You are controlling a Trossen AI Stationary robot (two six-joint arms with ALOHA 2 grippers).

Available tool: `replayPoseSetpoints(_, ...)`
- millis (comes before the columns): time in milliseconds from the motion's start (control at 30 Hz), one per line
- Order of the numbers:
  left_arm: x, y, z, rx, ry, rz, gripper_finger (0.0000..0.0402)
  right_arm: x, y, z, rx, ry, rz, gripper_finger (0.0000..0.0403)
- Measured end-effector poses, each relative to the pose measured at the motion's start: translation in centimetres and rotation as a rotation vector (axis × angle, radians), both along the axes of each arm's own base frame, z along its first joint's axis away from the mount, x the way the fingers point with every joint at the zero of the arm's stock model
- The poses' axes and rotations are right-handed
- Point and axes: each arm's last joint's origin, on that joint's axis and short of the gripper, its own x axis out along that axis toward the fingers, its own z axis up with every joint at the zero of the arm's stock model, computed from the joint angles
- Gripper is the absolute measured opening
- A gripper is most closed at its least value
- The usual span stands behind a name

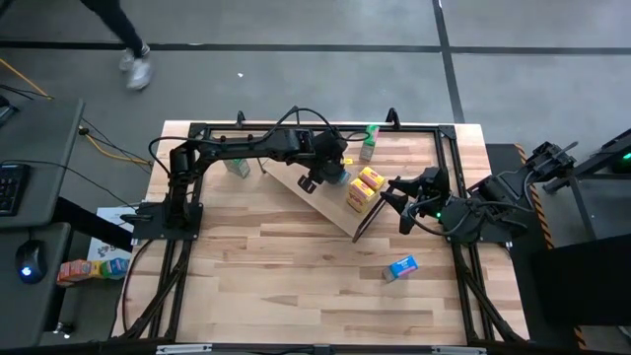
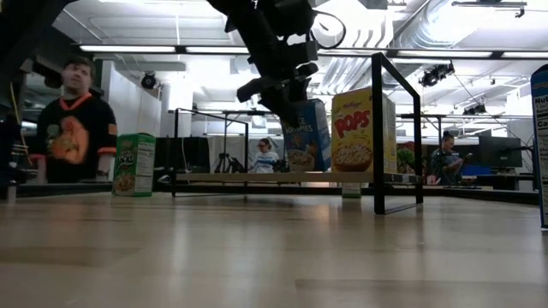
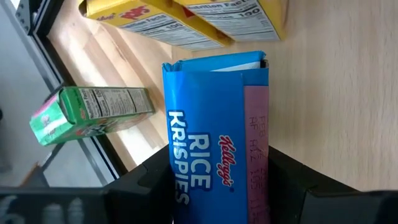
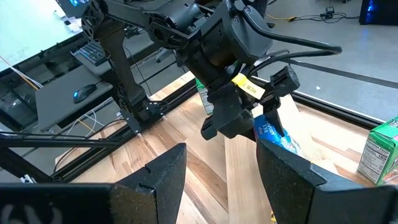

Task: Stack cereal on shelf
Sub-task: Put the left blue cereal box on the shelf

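Step in hand: placing a box on the shelf. The left gripper is clamped on a blue Rice Krispies box, fingers pressed to both of its sides in the left wrist view, holding it over the light-wood shelf beside two yellow Corn Pops boxes already on the board. In the low view the blue box appears upright next to a Pops box — whether its base touches the board cannot be told.

Other cereal:
- a green box on the table at the far edge, near the shelf's upper end
- a second green box on the table under the left arm
- a second blue box standing on the table, well apart from the shelf, toward the near right

The right gripper waits near the shelf's right end, fingers half open and empty, looking toward the left arm.

Judgement: roughly halfway at best — two yellow boxes shelved, one blue in hand, three on the table. The next move likely calls for setting the blue box flush against the Pops box, then opening the fingers without tipping either on the board.
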Motion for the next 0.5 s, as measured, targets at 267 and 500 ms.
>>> replayPoseSetpoints(267,0.01,-0.03,0.0,-0.014,-0.002,-0.033,0.017,0.0,-0.01,0.0,0.0,0.0,-0.001,0.0188)
replayPoseSetpoints(500,0.04,-0.11,0.0,-0.033,-0.008,-0.045,0.017,0.0,-0.01,0.0,0.0,0.0,0.0,0.0188)
